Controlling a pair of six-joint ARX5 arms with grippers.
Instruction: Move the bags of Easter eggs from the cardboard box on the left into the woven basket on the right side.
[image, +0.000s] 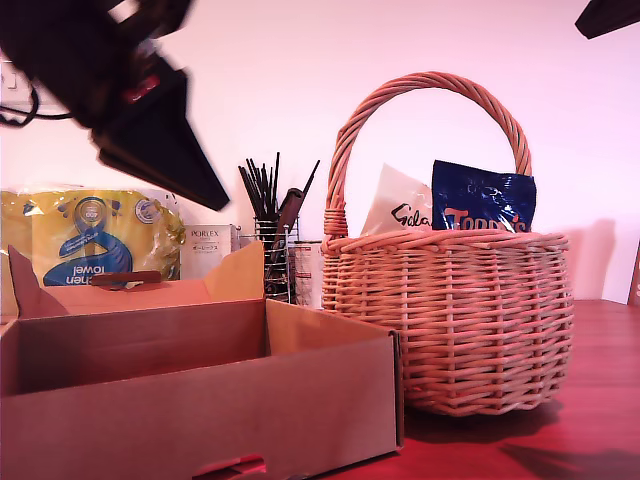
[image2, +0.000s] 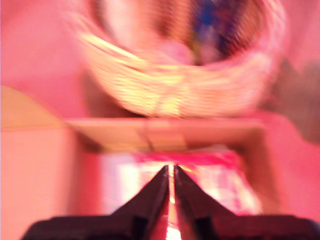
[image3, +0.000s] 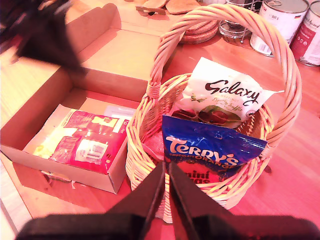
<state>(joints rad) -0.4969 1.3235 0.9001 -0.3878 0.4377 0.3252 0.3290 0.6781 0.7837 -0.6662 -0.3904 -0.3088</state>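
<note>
With jaws of my first gripper (image2: 170, 172) and my second gripper (image3: 166, 172) clenched empty, Galaxy bag (image3: 226, 98) and Terry's bag (image3: 210, 152) stand inside woven basket (image: 450, 320), red pouch (image3: 87, 142) lying in cardboard box (image: 200, 400).

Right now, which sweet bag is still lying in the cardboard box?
The red-and-white bag, flat on the cardboard box floor. The Galaxy bag and the blue Terry's bag already stand in the woven basket.

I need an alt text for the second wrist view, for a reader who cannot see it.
A woven basket holds a blue Terry's bag and a white Galaxy bag standing upright. Beside it, a cardboard box has a red-and-white bag lying flat inside. My second gripper, jaws nearly together, is above the basket's near rim.
</note>
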